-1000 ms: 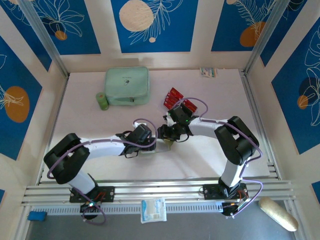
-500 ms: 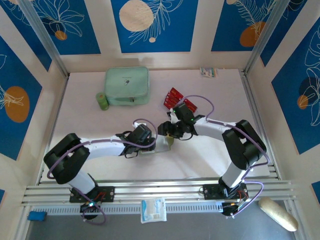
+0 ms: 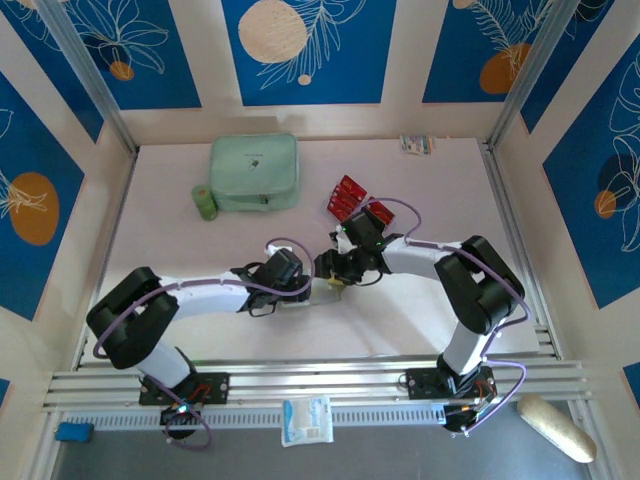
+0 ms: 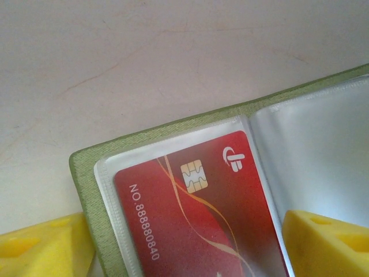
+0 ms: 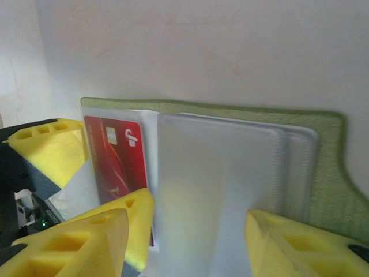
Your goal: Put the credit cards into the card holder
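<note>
The olive-green card holder [image 3: 322,292] lies open on the table between my two grippers. One red credit card [image 4: 196,213] sits inside the holder's [image 4: 86,173] left clear pocket. My left gripper [image 4: 184,254] is open, its yellow fingers [image 4: 40,248] straddling that card. My right gripper [image 5: 184,248] is open over the holder [image 5: 328,173], with a frosted pocket leaf [image 5: 219,184] between its fingers [image 5: 294,242]. The pocketed card [image 5: 115,161] shows to its left. More red credit cards [image 3: 347,196] lie loose behind the right gripper [image 3: 333,275]. The left gripper [image 3: 305,287] rests at the holder's left side.
A mint-green zip case [image 3: 254,172] stands at the back left with a small green roll [image 3: 205,202] beside it. A small packet [image 3: 417,144] lies against the back wall. White table [image 3: 200,240] surrounds the holder, with metal rails [image 3: 300,380] along the near edge.
The right gripper drew slightly back to the right, then returned to the holder, and its jaws widened a little. The left arm has stayed put.
</note>
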